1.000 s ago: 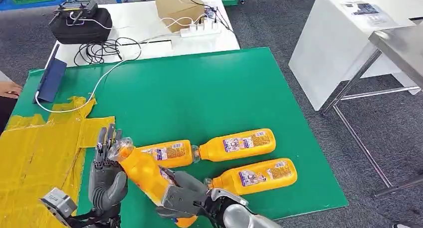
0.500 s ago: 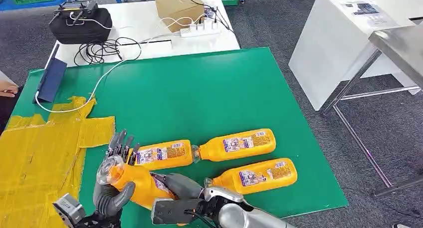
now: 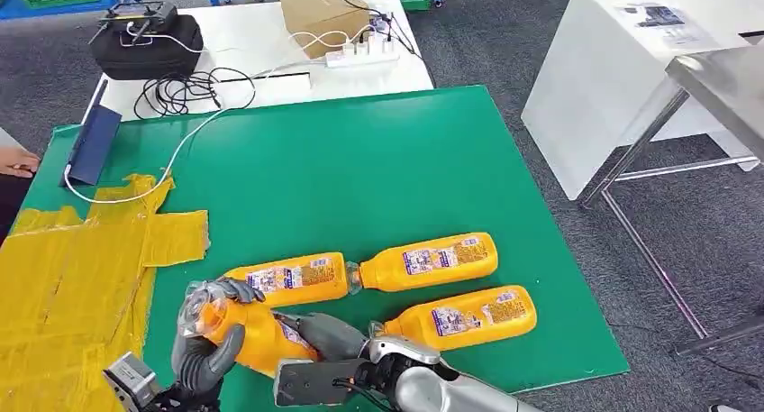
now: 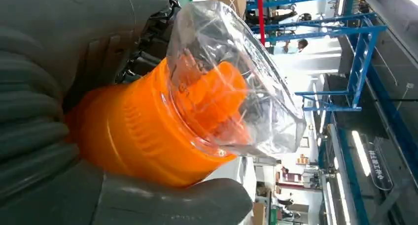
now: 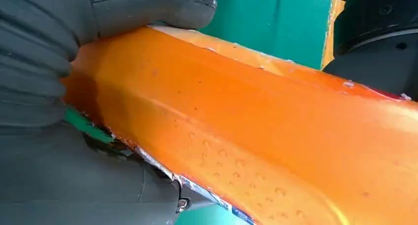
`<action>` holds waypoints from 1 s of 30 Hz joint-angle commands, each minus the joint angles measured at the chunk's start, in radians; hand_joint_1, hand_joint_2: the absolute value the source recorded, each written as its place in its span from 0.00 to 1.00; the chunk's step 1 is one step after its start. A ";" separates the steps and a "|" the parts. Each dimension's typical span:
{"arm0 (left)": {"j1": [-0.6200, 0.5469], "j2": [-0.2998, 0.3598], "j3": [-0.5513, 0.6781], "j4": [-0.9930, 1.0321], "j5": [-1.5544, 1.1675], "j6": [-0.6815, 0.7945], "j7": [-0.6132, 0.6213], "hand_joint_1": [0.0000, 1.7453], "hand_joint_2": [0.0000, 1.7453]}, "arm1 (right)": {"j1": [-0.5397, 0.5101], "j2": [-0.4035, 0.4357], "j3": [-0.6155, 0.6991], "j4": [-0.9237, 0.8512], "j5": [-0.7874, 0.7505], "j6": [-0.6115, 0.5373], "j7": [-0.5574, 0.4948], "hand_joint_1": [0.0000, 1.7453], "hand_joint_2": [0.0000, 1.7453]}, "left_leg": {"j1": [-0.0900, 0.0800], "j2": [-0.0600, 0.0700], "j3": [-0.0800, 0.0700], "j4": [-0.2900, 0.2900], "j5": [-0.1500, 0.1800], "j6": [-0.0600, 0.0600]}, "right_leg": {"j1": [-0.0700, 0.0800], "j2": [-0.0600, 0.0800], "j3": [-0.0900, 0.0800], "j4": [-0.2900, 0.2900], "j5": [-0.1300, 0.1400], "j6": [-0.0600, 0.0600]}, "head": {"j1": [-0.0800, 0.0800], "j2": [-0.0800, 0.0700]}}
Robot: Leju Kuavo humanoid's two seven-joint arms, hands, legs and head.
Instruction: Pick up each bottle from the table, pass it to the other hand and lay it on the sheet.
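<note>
Silver right arm, grey ribbed hand covers, thick grey thumbs, darker fingers

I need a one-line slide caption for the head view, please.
Handover: both the left hand and right hand grip one orange bottle above the green mat.

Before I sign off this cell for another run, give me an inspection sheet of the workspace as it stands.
Surface: green mat; yellow sheet at its left, crumpled, no bottle on it.
Job's things: three orange bottles lying on the mat; a fourth bottle gripped by both hands.
Clutter: blue folder, cardboard box, black case.
Hands: left hand grips the cap end; right hand holds the body.
Cables: white cable across the mat; power strip.
Surroundings: white table, a person's hand at the left edge.
</note>
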 commanded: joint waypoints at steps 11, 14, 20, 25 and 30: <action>0.054 0.020 0.099 -0.210 -0.157 0.211 -0.031 1.00 1.00 | 0.172 -0.018 -0.157 -0.287 0.226 -0.299 -0.050 0.00 1.00 | 0.000 -0.005 0.000 0.001 -0.001 0.002 | 0.000 0.000 0.001 0.001 -0.002 -0.001 | 0.000 0.000; 0.031 -0.010 0.254 -0.411 -0.292 0.394 0.005 1.00 1.00 | 0.201 0.000 -0.280 -0.428 0.247 -0.257 0.014 0.00 0.00 | 0.001 -0.002 -0.005 0.005 -0.003 0.002 | 0.001 0.003 -0.005 0.005 -0.002 -0.002 | 0.001 0.000; -0.008 -0.014 0.278 -0.444 -0.323 0.470 0.020 1.00 1.00 | 0.178 -0.008 -0.347 -0.383 0.215 -0.210 -0.047 0.00 0.00 | 0.000 -0.005 -0.001 0.001 -0.001 0.003 | 0.000 0.002 -0.002 0.002 -0.001 -0.002 | 0.000 0.000; -0.043 -0.020 0.311 -0.487 -0.305 0.679 -0.042 1.00 1.00 | 0.225 0.020 -0.317 -0.398 0.220 -0.212 -0.060 0.00 0.00 | 0.000 -0.004 -0.001 0.000 0.000 0.002 | 0.000 0.001 0.000 0.000 -0.001 -0.001 | 0.000 0.000; -0.071 -0.016 0.279 -0.481 -0.470 0.817 -0.047 1.00 1.00 | 0.201 -0.001 -0.262 -0.388 0.217 -0.228 -0.043 0.00 0.00 | 0.000 -0.004 0.001 0.000 -0.001 0.002 | 0.000 0.001 0.001 0.001 -0.001 -0.002 | 0.000 0.000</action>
